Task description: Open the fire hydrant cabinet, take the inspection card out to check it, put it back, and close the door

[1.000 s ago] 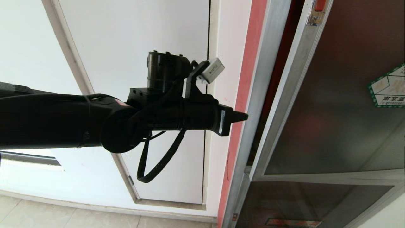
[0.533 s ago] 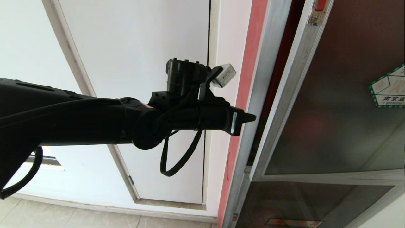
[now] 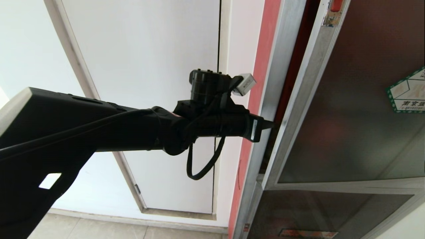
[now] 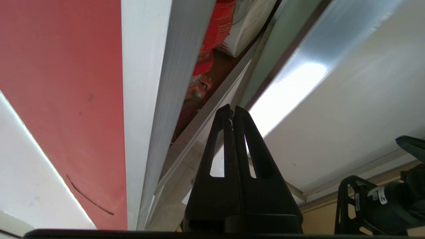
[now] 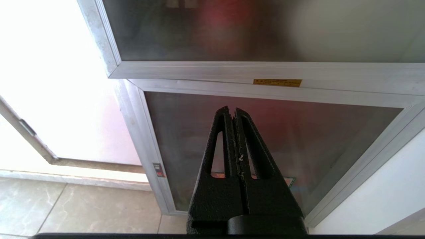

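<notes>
My left gripper (image 3: 270,125), fingers pressed together and holding nothing, points into the narrow gap between the fire hydrant cabinet (image 3: 265,99) frame and the slightly ajar door (image 3: 348,116), and if the tip slips along the smooth metal edge, I may push the door closed rather than open.

- Head camera looks forward at the cabinet's ajar door (image 3: 348,109).
- Left wrist camera peers closely into that gap.
- Right wrist camera faces the door's (image 5: 252,30) lower frame.
</notes>
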